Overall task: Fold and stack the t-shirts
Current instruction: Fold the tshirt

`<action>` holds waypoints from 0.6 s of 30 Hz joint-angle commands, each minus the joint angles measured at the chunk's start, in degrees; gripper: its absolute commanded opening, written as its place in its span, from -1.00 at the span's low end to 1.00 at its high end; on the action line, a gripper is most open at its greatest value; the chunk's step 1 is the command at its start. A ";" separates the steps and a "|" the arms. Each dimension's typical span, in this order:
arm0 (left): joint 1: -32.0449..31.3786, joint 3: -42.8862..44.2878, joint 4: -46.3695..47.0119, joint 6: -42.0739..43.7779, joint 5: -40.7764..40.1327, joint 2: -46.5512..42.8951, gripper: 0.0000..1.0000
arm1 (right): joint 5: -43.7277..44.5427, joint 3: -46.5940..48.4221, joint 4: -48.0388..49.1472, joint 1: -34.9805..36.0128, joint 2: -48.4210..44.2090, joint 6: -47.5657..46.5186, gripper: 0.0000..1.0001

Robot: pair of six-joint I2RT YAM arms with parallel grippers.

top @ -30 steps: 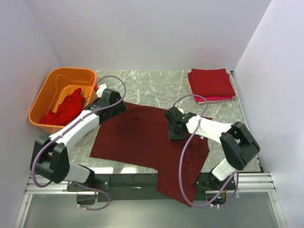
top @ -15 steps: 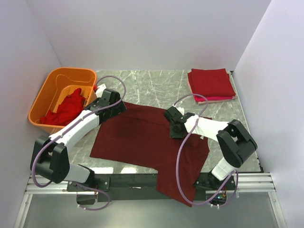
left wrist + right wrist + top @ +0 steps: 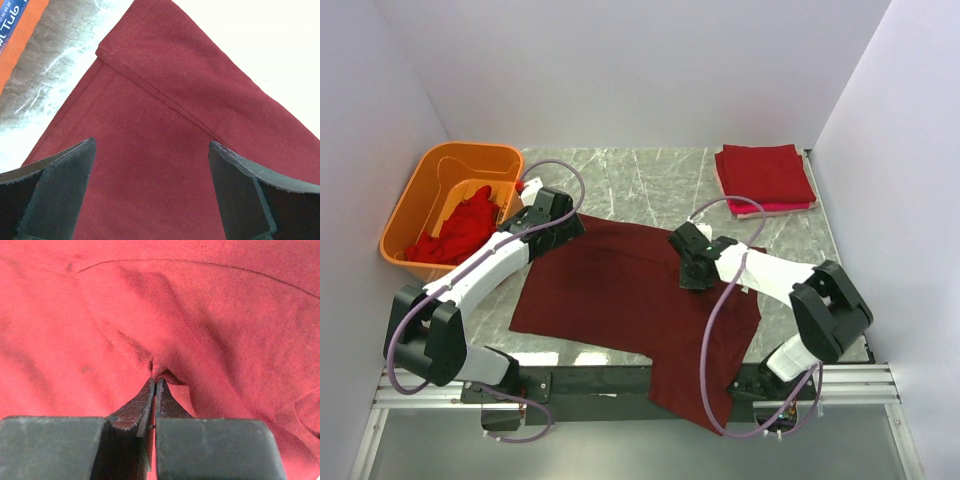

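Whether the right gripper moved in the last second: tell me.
No. The right gripper is now pinched on the maroon shirt, no nearer the folded stack in the top view.

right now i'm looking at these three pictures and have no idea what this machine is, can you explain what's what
These are two robot arms bolted at the near edge of a marble table. The wide picture looks down from above; the two close-ups come from cameras on each wrist. A dark maroon t-shirt lies spread on the table. The left end effector hangs open over its corner, holding nothing. The right end effector is shut, pinching a fold of the shirt. At the far right sits a stack of folded red t-shirts; at the far left an orange tub holds crumpled red shirts.
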 commanded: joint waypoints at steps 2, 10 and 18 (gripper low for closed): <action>-0.18 0.71 0.00 -0.45 -1.45 -0.62 0.99 | -3.18 1.78 -2.33 0.17 -6.01 0.43 -1.00; -0.18 0.71 0.09 -0.28 -1.45 -0.45 0.99 | -12.25 2.57 -2.86 0.26 -8.13 1.04 -1.00; -0.18 0.80 -0.53 -0.37 -1.80 -0.18 0.99 | -22.17 4.33 -1.45 1.05 -4.80 4.55 -1.00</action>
